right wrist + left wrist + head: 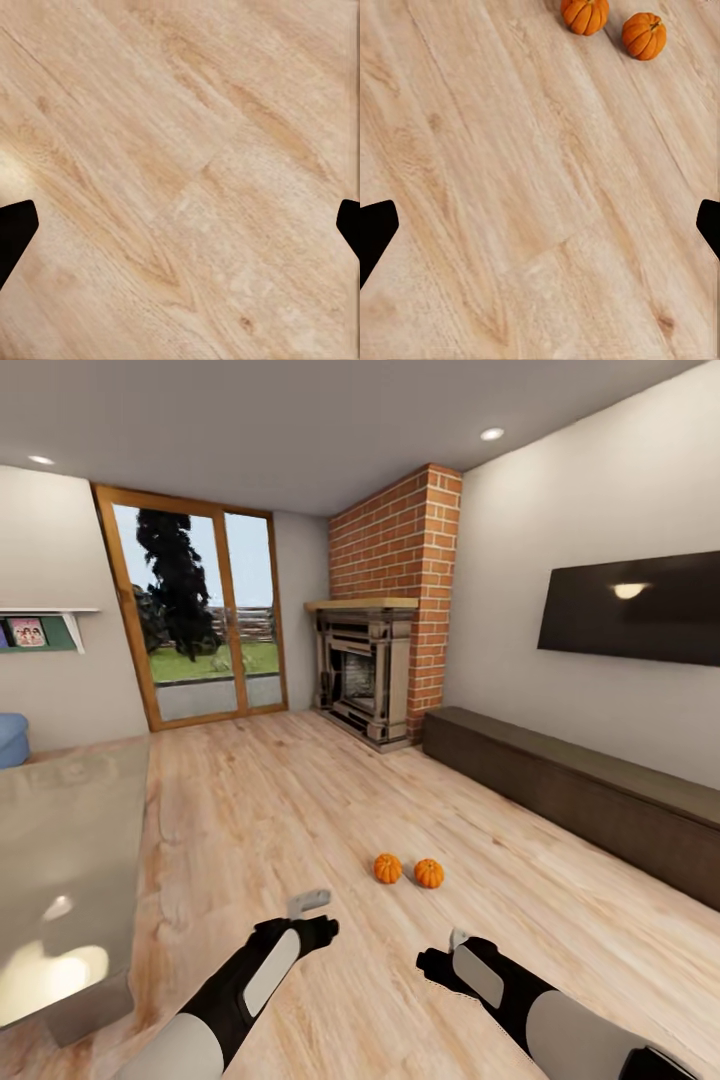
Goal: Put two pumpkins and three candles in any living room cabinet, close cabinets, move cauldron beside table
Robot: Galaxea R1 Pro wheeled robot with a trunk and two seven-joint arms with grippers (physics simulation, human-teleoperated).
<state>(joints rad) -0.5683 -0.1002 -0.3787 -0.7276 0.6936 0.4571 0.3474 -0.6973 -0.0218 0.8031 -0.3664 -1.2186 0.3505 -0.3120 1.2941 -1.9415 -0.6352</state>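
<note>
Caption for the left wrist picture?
Open left gripper above bare wooden floor, two pumpkins ahead.

No readable text, labels or numbers anywhere.

Ribbed orange pumpkins point(408, 871), pale wood-grain floor point(300, 800)

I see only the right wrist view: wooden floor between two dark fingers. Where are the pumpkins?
Observer: The left pumpkin and the right pumpkin lie side by side, apart, on the floor ahead of both arms.
Operator: And where should they go?
Observer: Into the cabinet along the right wall, under the TV; no drawer is pulled out.
Operator: Does the left arm hold anything?
Observer: No, the left fingers stand wide apart over bare floor.
</note>
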